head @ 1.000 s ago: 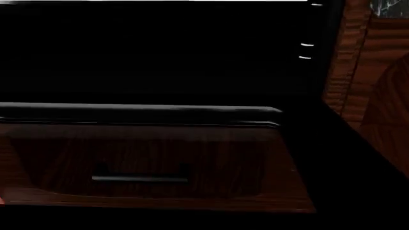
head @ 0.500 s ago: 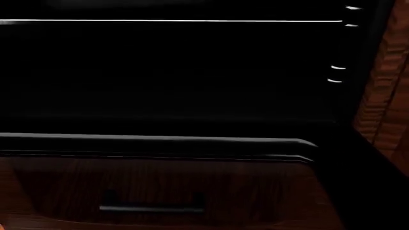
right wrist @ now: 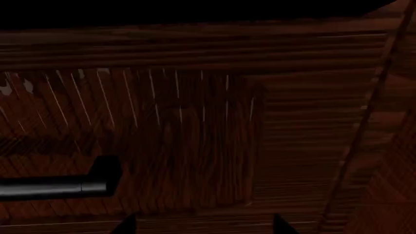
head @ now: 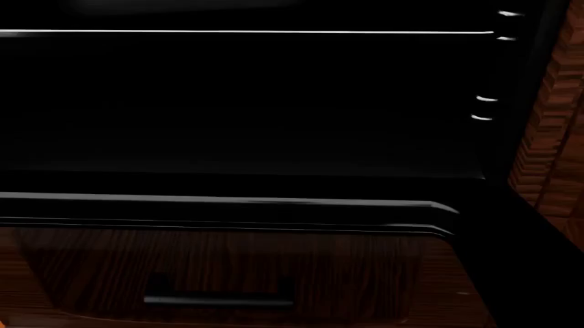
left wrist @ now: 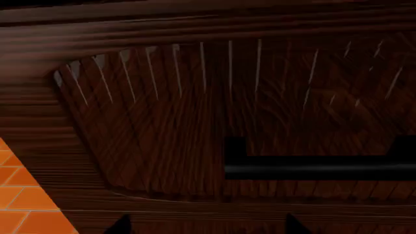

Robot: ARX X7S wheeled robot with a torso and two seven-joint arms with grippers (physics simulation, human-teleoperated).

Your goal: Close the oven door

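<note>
1. The wide glossy black oven door (head: 228, 208) with silver-grey edge trim spans the middle of the head view, lowered open.
2. Below it sits a dark wood drawer front (head: 219, 273) with a black bar handle (head: 219, 299).
3. Only dark tips of the left claw (left wrist: 204, 225) and right claw (right wrist: 198, 224) show; I cannot tell their state.

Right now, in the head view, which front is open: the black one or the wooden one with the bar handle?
The glossy black oven door: it hangs down, baring the dark cavity and a rack. The wooden front looks shut.
</note>
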